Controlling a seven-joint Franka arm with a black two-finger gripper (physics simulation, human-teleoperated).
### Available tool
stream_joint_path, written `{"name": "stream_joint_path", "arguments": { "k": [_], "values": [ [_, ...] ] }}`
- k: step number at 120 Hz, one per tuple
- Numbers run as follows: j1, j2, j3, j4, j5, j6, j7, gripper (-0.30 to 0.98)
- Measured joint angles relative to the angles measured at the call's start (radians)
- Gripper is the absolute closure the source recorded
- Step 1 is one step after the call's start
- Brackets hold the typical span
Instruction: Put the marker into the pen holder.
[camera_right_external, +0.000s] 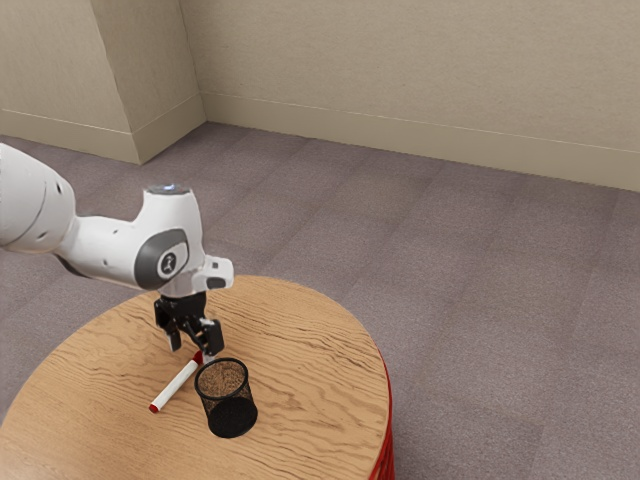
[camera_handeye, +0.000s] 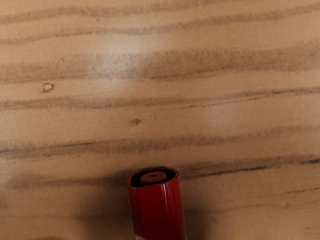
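Gripper (camera_right_external: 193, 348) low over marker's capped end, fingers spread apart, clamped on nothing. Round wooden table (camera_right_external: 310, 350) carries both task items. Black mesh pen holder (camera_right_external: 229, 402) stands upright, ready to receive. Marker (camera_right_external: 177, 384) lies flat beside holder, outside it; red cap (camera_handeye: 159, 212) near gripper. Progress, as judged: reach looks nearly done; grasp, lift, turn upright, carry over rim, lowering and release all left.
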Motion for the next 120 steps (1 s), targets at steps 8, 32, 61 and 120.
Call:
{"name": "stream_joint_path", "arguments": {
  "k": [8,32,61,120],
  "values": [
    [0.001,0.003,0.000,0.000,-0.003,0.004,0.001,0.06],
    [-0.002,0.005,0.000,0.000,-0.008,0.010,0.003,0.39],
    [-0.001,0.014,0.000,0.000,-0.007,0.014,0.005,0.66],
    [-0.014,-0.213,0.006,0.019,0.032,0.003,-0.041,0.79]
  ]
}}
